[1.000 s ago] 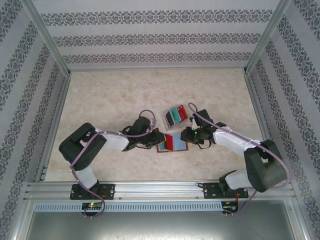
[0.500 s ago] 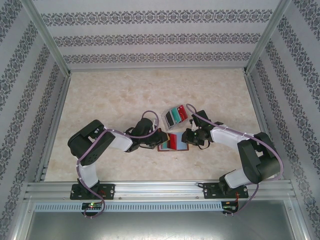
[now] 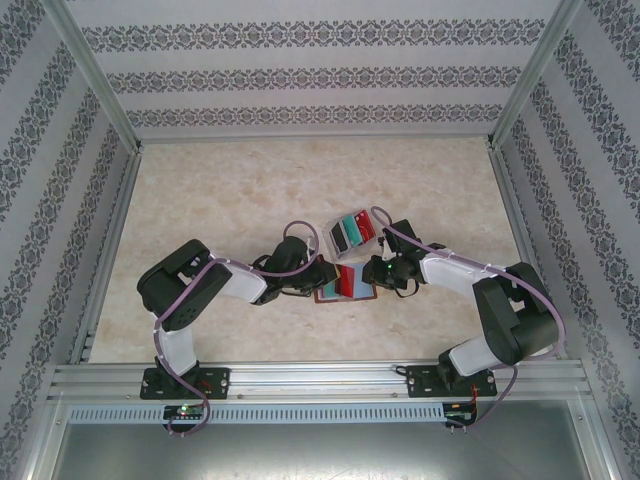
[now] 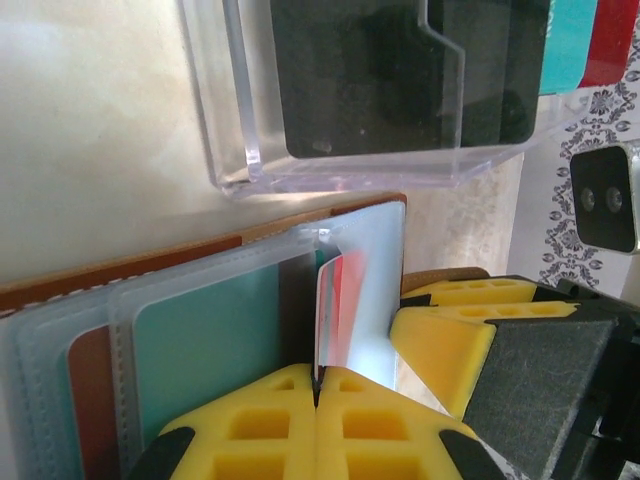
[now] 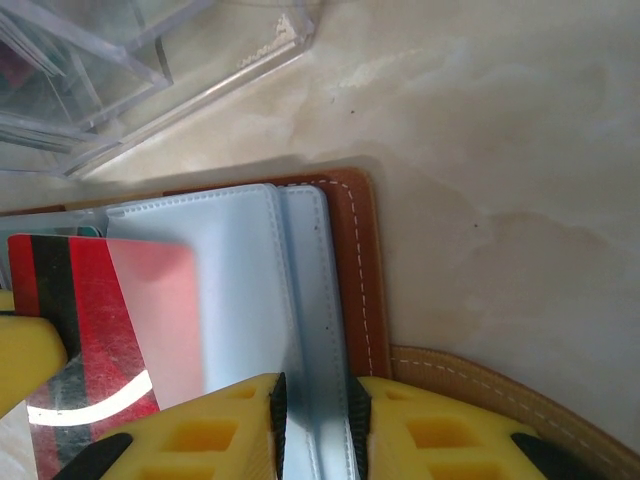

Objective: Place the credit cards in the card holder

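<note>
Surroundings: a clear plastic tray (image 4: 235,120) sat on the beige marble-pattern table (image 3: 230,200), just beyond the open reddish-brown leather card holder (image 5: 362,270), near it but not touching. The tray held a dark grey card (image 4: 370,80), plus a teal card (image 4: 570,40) and a red one (image 4: 615,40) at its far end. The patterned enclosure walls stood well clear.

Access was tight. Both arms met over the holder from opposite sides, with their yellow fingers close together above the sleeves. The left arm covered the holder's left end in the top view.

The holder lay flat and open in front of the arms, between the two grippers, long axis left-right in the top view. One clear sleeve showed a teal card (image 4: 200,340) already seated.

The left gripper (image 4: 316,395) was pinched fully closed on a red plastic card with a black stripe (image 5: 100,320). The card stood on edge, edge-on to the left wrist camera.

In the right wrist view the card's stripe and long axis ran up the frame, with the free short edge towards the tray. Its right part showed paler behind a translucent sleeve.

The right gripper (image 5: 312,420) was narrowly open, its fingers over the clear plastic sleeve pages (image 5: 300,300) near the stitched leather edge. A tan stitched strap (image 5: 480,385) curved just beside its right finger.
</note>
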You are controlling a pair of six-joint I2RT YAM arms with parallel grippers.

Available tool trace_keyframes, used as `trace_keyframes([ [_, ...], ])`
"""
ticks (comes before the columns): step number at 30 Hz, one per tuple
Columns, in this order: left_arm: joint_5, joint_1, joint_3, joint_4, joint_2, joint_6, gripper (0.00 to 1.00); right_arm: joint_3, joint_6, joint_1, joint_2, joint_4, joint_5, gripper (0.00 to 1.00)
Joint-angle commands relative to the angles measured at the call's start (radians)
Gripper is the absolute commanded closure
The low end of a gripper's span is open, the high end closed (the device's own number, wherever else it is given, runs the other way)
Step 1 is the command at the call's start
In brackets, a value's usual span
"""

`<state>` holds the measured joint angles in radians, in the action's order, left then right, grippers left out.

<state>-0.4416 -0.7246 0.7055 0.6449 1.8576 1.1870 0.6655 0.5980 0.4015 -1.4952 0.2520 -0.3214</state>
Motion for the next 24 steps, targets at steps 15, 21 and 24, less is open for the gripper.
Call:
trace_keyframes([
  [15,0.032,-0.053,0.07,-0.032,0.06,0.02,0.93,-0.029,0.009,0.013,-0.031,0.012,0.019,0.72],
  [21,0.026,-0.056,0.089,-0.09,0.06,0.009,0.92,-0.027,0.021,0.014,-0.024,0.005,0.018,0.72],
  [24,0.027,-0.056,0.088,-0.088,0.061,0.015,0.8,-0.03,0.024,0.014,-0.017,0.005,0.018,0.71],
])
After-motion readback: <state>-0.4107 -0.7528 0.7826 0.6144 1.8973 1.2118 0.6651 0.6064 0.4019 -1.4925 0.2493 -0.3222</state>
